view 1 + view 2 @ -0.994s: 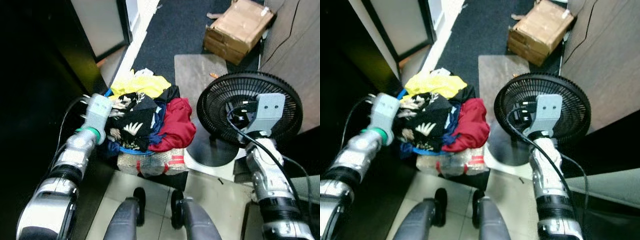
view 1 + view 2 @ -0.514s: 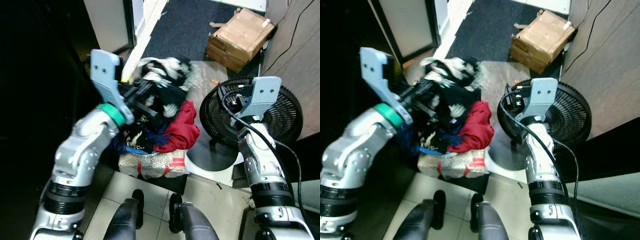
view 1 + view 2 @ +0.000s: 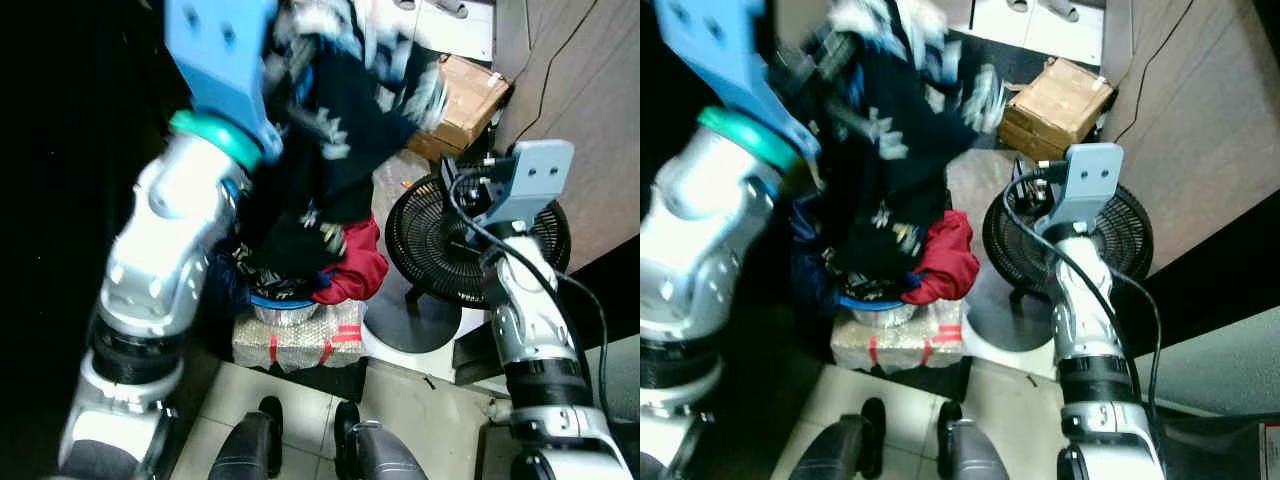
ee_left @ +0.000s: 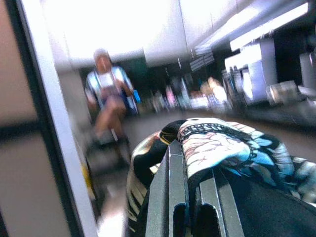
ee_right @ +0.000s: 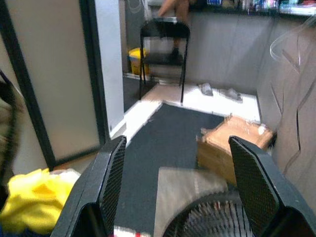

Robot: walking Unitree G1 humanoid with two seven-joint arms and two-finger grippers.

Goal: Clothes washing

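Left gripper (image 4: 190, 197), fingers pinched nearly together, holds a dark patterned garment (image 3: 340, 130) lifted high at 12 o'clock above the laundry pile (image 3: 350, 260). Right gripper (image 5: 180, 197) hangs wide open and empty at 3 o'clock over the black fan (image 3: 450, 250). Washing looks barely begun: one item raised, red and yellow clothes still heaped. Tiled floor (image 3: 420, 400) below; dark carpet and a cardboard box (image 3: 1060, 100) beyond.

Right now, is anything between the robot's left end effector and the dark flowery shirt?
No. The left end effector is already shut on the shirt, holding it high over the clothes pile. Its lower end hangs down to the pile. The right end effector is open above the fan, holding nothing.
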